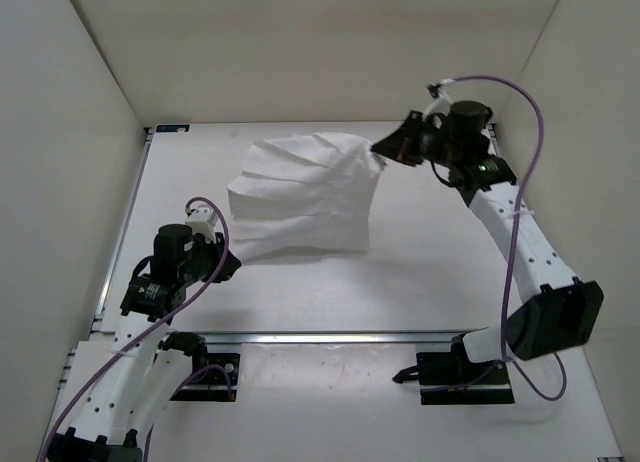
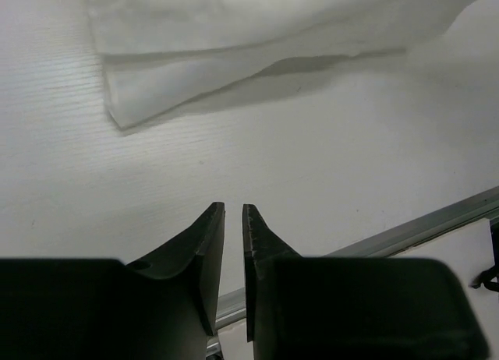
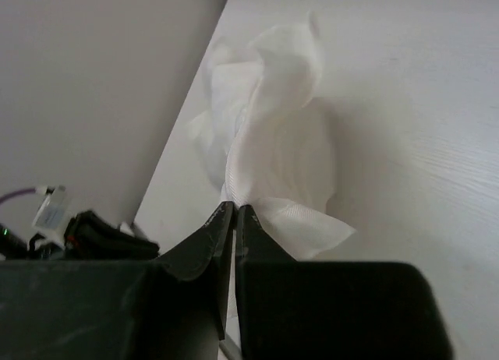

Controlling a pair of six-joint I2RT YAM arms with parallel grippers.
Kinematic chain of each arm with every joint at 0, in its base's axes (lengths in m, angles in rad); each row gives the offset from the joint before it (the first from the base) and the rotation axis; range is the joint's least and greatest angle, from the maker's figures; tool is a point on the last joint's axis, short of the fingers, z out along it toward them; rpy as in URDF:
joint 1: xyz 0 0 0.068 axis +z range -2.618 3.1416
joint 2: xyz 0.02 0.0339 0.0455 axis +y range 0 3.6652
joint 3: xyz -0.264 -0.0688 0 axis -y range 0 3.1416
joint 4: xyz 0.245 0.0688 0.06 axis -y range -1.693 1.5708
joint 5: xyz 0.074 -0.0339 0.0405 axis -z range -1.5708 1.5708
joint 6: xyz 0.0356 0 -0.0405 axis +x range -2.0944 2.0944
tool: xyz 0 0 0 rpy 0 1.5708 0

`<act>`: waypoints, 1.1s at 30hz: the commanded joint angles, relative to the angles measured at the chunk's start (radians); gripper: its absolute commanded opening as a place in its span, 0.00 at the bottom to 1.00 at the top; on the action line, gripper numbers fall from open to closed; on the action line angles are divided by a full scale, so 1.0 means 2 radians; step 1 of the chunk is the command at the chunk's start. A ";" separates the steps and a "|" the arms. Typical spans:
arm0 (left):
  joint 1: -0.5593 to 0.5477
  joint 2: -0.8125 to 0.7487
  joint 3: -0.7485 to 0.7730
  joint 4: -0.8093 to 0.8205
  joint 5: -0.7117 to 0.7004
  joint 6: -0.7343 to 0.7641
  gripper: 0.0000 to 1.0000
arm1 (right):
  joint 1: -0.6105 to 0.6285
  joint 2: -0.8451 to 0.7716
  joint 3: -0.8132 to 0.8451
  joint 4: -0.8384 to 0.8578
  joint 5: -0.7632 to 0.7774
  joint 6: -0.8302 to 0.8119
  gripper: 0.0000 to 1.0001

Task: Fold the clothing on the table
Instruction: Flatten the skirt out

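Toward far side of worktop (image 1: 430, 262): pinching far-right corner of white skirt (image 1: 300, 197) with right fingers (image 3: 210, 235) clamped shut, edge raised for folding. Hovering with left fingers (image 2: 207, 243) narrowly apart, empty, short of near corner, likely for second grip.

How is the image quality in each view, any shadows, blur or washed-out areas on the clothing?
Top external: evenly lit and sharp, pleats on the clothing readable, faint shadow on the table along its near edge. Left wrist: the left claw is a dark, soft-edged silhouette; the raised fabric edge throws a grey shadow. Right wrist: fabric bright and washed out, right claw dark.
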 commanded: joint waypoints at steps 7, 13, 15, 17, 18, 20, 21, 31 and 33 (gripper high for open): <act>0.000 0.021 0.009 0.009 0.027 0.016 0.25 | -0.063 -0.178 -0.351 0.053 0.048 0.076 0.00; -0.098 0.060 0.037 0.048 0.031 -0.051 0.45 | -0.082 -0.221 -0.449 0.056 0.060 0.068 0.00; -0.120 0.068 0.009 0.094 0.056 -0.094 0.48 | -0.091 -0.224 -0.455 0.060 0.052 0.066 0.00; -0.144 0.084 -0.044 0.160 0.079 -0.125 0.52 | -0.094 -0.221 -0.447 0.069 0.046 0.065 0.00; -0.151 0.089 -0.056 0.178 0.082 -0.145 0.53 | -0.096 -0.215 -0.439 0.073 0.044 0.063 0.00; -0.177 0.110 -0.097 0.243 0.070 -0.176 0.53 | -0.097 -0.208 -0.429 0.086 0.039 0.068 0.00; -0.185 0.123 -0.112 0.254 0.063 -0.187 0.53 | -0.096 -0.208 -0.421 0.086 0.040 0.066 0.00; -0.169 0.149 -0.189 0.382 -0.078 -0.278 0.69 | -0.076 -0.191 -0.401 0.109 0.030 0.065 0.00; -0.171 0.186 -0.175 0.394 -0.094 -0.279 0.73 | -0.083 -0.192 -0.400 0.110 0.024 0.065 0.00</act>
